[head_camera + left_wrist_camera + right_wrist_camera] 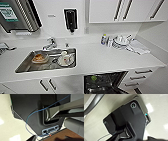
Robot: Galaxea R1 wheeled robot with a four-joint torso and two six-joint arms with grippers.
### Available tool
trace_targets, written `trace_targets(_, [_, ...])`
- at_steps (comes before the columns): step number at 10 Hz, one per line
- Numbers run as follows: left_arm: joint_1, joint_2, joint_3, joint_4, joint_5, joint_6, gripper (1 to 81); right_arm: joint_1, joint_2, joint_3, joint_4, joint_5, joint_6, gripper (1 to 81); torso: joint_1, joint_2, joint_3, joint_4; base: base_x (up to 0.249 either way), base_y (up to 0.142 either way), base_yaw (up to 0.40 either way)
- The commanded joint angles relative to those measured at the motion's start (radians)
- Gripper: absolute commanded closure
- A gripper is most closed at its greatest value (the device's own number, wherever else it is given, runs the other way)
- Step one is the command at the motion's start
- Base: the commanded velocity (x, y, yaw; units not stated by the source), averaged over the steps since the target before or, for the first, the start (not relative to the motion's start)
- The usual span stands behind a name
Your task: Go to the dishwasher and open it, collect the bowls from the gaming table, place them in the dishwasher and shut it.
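The dishwasher (105, 83) sits open at the lower centre-right of the head view, under the white counter (100, 58), its dark rack cavity facing up toward the camera with a lime green bowl (93, 78) at its upper-left corner. Its long axis runs left to right along the cabinet front, right of the sink (47, 61). Whether either gripper's fingers are apart or together cannot be told.

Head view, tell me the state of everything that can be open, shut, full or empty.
dishwasher: open, a green bowl inside
sink: holds dishes
faucet: no running water seen
upper cabinets: shut
drawers: shut
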State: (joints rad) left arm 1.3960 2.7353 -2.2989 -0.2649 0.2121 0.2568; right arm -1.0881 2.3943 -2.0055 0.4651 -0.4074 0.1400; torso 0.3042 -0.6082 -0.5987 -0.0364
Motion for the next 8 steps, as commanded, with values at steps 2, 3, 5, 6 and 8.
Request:
trace_targets(2, [-0.013,-0.028,0.006,-0.014,0.09,0.001,1.0,0.13,0.039,-0.227,0.333,-0.108,0.013,1.0,0.084,-0.131,0.0,0.0,0.0,0.0,0.0])
trace_targets(3, [-0.013,-0.029,0.004,-0.014,0.09,0.001,1.0,0.131,0.07,-0.338,0.417,-0.161,0.013,1.0,0.108,-0.169,0.0,0.0,0.0,0.0,0.0])
trace_targets(5, [-0.013,-0.028,0.004,-0.014,0.089,0.001,1.0,0.139,0.119,-0.509,0.512,-0.241,0.013,1.0,0.152,-0.24,0.0,0.0,0.0,0.0,0.0])
trace_targets(6, [-0.013,-0.029,0.004,-0.014,0.081,0.001,1.0,0.141,0.149,-0.614,0.567,-0.293,0.013,1.0,0.173,-0.274,0.001,0.0,0.0,0.0,0.0])
trace_targets(8, [-0.011,-0.029,0.003,-0.011,0.07,0.001,1.0,0.167,0.208,-0.754,0.637,-0.361,0.009,1.0,0.218,-0.345,0.001,0.0,0.0,0.0,0.0])
